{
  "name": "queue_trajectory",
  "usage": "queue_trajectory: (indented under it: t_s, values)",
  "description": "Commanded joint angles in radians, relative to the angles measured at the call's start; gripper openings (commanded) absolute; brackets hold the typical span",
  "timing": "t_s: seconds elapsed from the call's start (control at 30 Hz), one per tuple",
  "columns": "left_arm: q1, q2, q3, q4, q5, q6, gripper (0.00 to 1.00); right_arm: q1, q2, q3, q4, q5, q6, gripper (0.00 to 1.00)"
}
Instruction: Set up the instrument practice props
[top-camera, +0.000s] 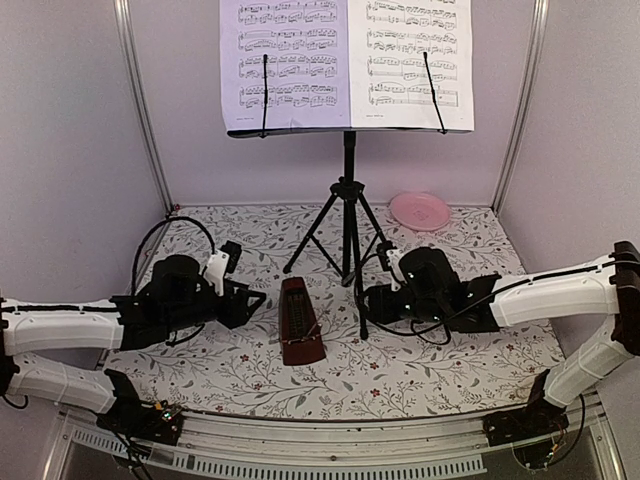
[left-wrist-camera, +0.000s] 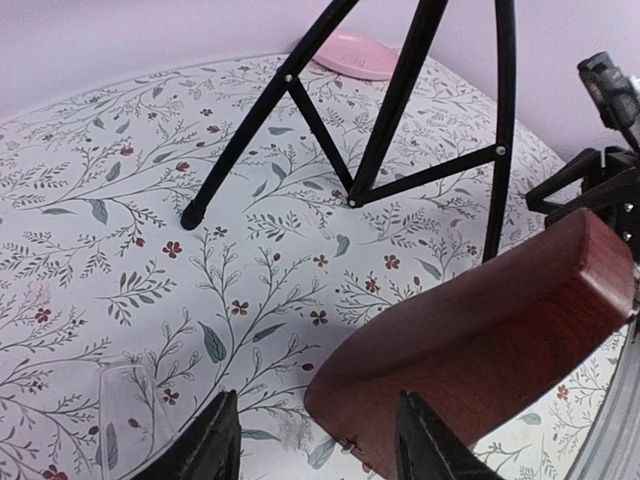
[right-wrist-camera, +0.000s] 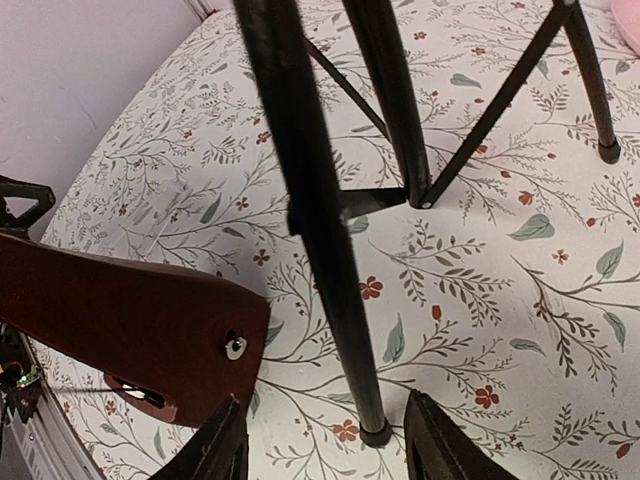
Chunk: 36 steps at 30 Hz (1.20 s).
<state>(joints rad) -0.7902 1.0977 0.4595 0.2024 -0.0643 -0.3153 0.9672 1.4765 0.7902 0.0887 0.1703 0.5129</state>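
Note:
The black music stand (top-camera: 349, 170) stands at the back centre on its tripod legs, with two white sheet-music pages (top-camera: 285, 60) (top-camera: 418, 55) side by side on its desk. In front of it, the dark red-brown pyramid metronome (top-camera: 300, 322) stands upright on the floral cloth. My left gripper (top-camera: 258, 303) is low, just left of the metronome, and open. In the left wrist view the metronome (left-wrist-camera: 480, 340) lies ahead and to the right of the open gripper (left-wrist-camera: 315, 450). My right gripper (right-wrist-camera: 330, 445) is open just short of the front tripod leg (right-wrist-camera: 320, 220) without touching it. The metronome (right-wrist-camera: 130, 320) is to its left.
A pink round plate (top-camera: 420, 210) lies at the back right, behind the tripod. The other tripod legs (left-wrist-camera: 400, 95) spread across the middle of the cloth. Pale walls close in the back and both sides.

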Motion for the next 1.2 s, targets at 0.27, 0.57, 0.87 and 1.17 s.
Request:
queue_trajectory:
  t_s: [0.27, 0.57, 0.87, 1.17]
  values:
    - [0.117, -0.16, -0.039, -0.051, 0.025, -0.049, 0.55, -0.134, -0.176, -0.142, 0.003, -0.03, 0.014, 0.55]
    - [0.295, -0.262, -0.069, -0.098, 0.085, -0.122, 0.57, -0.292, -0.311, -0.192, 0.005, -0.129, -0.051, 0.57]
    - [0.434, -0.266, -0.033, -0.102, 0.213, -0.117, 0.58, -0.446, -0.382, -0.187, 0.014, -0.249, -0.132, 0.66]
    - [0.486, -0.166, 0.091, -0.13, 0.245, -0.112, 0.81, -0.651, -0.431, -0.175, 0.053, -0.375, -0.146, 0.94]
